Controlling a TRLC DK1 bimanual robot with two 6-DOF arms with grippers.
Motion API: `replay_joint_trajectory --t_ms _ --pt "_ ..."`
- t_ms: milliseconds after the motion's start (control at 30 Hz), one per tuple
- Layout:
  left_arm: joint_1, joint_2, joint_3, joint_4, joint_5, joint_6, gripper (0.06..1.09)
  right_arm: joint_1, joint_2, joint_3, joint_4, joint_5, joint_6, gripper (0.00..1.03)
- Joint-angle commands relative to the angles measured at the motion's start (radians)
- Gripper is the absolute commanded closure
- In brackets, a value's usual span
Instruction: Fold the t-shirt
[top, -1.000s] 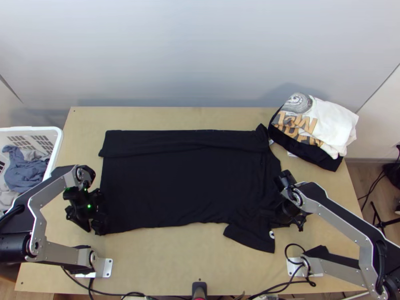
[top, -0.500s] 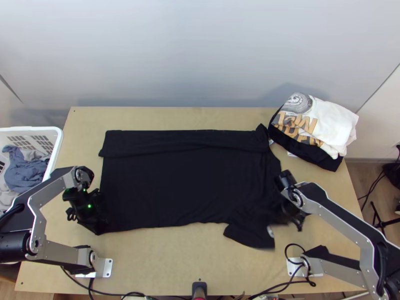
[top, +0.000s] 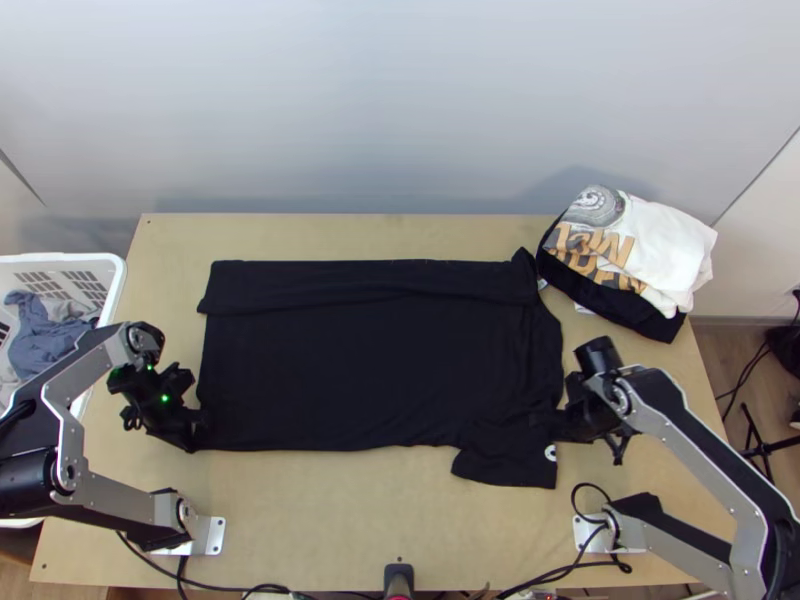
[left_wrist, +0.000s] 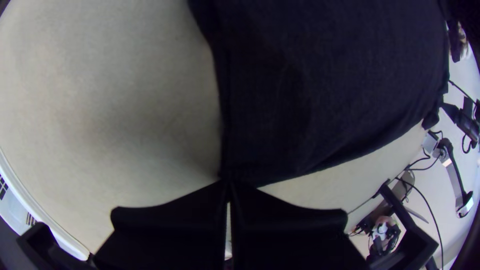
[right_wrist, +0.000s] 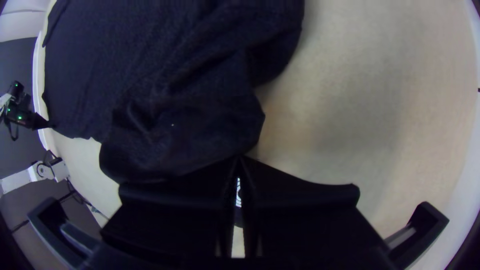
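At the left stood the white laundry basket (top: 62, 258), with clothes inside. Beside it, the left gripper (left_wrist: 227, 182) had its fingers pressed together on the near corner of the black t-shirt (top: 370, 360), at the end away from the sleeve. Over the last second that corner had moved a little farther from the table's near edge and slightly outward, towards the basket.

The shirt lay spread across the middle of the table (top: 330, 520), a long strip along its far side already turned over. Its near edge had shifted up the table too and looked straighter than a moment ago.

Towards the right, the near sleeve (top: 500, 460) stuck out towards the table's near edge and had been drawn a little away from it. The right gripper (right_wrist: 240, 159) was closed on creased cloth by that sleeve. With both ends held, the near side seemed ready to be brought over towards the far one, though the sleeve might drag or bunch.

Farthest right sat a pile of clothes (top: 672, 250).
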Motion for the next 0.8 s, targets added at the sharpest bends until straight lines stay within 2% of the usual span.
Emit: replay_joint_trajectory --t_ms 0,267,767 --pt "0.037 0.007 0.016 -0.017 0.045 0.005 1.04 -0.058 -0.055 0.053 -0.100 -0.005 -0.065 1.00" --pt "0.023 -0.027 0.025 -0.034 0.084 -0.006 1.04 -0.033 -0.093 0.122 -0.215 -0.014 -0.072 1.00" --pt "0.031 0.025 0.279 -0.095 0.160 -0.118 1.04 -0.054 0.024 0.302 -0.224 -0.017 -0.056 1.00"
